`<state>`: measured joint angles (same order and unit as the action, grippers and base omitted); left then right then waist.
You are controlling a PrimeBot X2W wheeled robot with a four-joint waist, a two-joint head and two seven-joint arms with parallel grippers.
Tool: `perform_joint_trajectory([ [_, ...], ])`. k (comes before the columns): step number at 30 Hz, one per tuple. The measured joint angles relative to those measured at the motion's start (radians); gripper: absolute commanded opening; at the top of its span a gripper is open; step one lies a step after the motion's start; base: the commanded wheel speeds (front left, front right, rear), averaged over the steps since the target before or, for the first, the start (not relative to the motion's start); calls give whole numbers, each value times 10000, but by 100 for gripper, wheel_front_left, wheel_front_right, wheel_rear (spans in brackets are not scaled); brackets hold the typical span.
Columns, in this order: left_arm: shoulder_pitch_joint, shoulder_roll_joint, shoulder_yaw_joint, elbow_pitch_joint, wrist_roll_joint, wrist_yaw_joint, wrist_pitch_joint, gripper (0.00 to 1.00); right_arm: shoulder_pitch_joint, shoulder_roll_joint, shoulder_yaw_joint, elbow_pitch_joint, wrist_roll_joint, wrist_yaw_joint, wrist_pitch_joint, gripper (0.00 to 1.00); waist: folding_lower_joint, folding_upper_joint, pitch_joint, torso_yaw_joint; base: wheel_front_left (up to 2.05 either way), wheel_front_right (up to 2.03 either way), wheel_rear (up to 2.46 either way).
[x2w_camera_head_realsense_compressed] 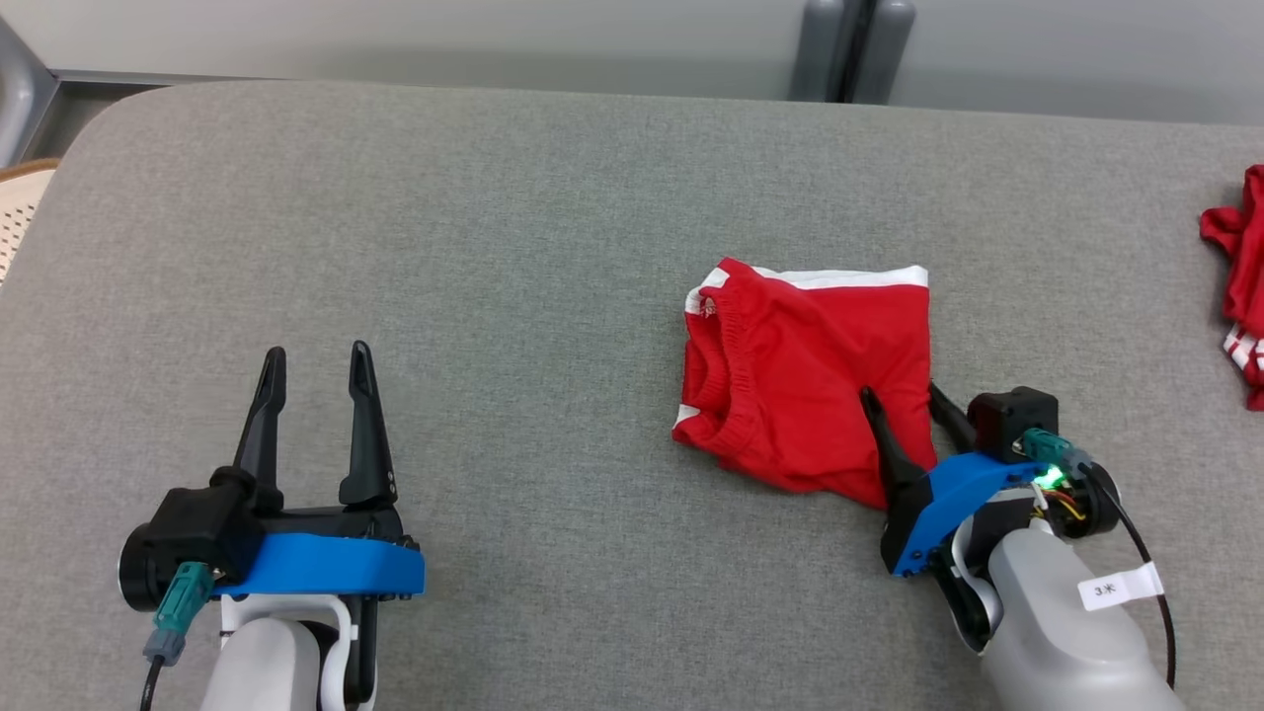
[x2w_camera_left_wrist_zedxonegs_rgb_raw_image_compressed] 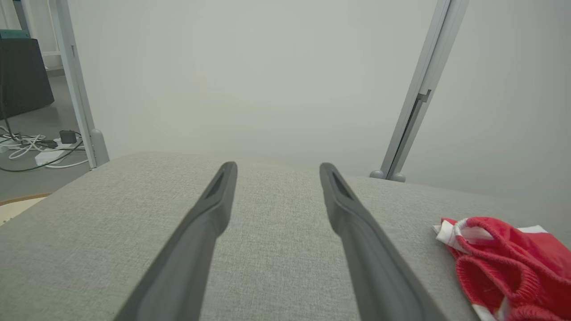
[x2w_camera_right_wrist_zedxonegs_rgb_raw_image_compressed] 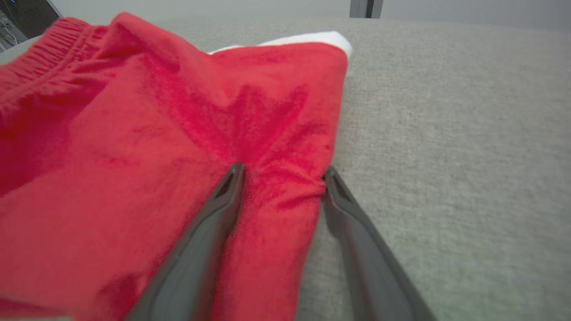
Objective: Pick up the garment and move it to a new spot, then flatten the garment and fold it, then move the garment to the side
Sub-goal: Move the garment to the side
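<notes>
The right hand [x2w_camera_head_realsense_compressed: 901,391], fingers spread, straddles the near right edge of the folded red garment [x2w_camera_head_realsense_compressed: 810,365]. The left hand [x2w_camera_head_realsense_compressed: 317,350], fingers also parted and gripping nothing, is well left on the grey surface [x2w_camera_head_realsense_compressed: 494,197].

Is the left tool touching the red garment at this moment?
No, in the head view the left tool is open over the bare grey surface, well apart from the red garment.

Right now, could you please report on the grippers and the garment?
Left gripper open, off the garment. Right gripper open, fingers straddling red garment's edge. Second red cloth far right, apart.
</notes>
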<state>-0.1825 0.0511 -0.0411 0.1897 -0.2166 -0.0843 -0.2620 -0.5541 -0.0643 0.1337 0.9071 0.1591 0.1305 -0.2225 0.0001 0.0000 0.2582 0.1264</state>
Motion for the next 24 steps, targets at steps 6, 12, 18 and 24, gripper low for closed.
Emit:
perform_joint_trajectory([
  [6,-54,-2,-36,-40,-25,17,0,100,-408,117,556,268,483,4,-219,0,0,0,131,-261,0,0,0],
  [12,-105,2,21,-128,-19,40,-6,100,-705,-299,838,-150,512,4,-360,0,0,0,385,-856,0,0,0],
  [18,-329,-2,90,-299,127,-38,-10,100,-730,-1210,890,-966,408,4,-391,0,0,0,802,-1675,0,0,0],
  [24,-707,-2,201,-397,412,-148,-8,100,-714,-2067,694,-1831,407,4,-399,0,0,0,1258,-2289,0,0,0],
])
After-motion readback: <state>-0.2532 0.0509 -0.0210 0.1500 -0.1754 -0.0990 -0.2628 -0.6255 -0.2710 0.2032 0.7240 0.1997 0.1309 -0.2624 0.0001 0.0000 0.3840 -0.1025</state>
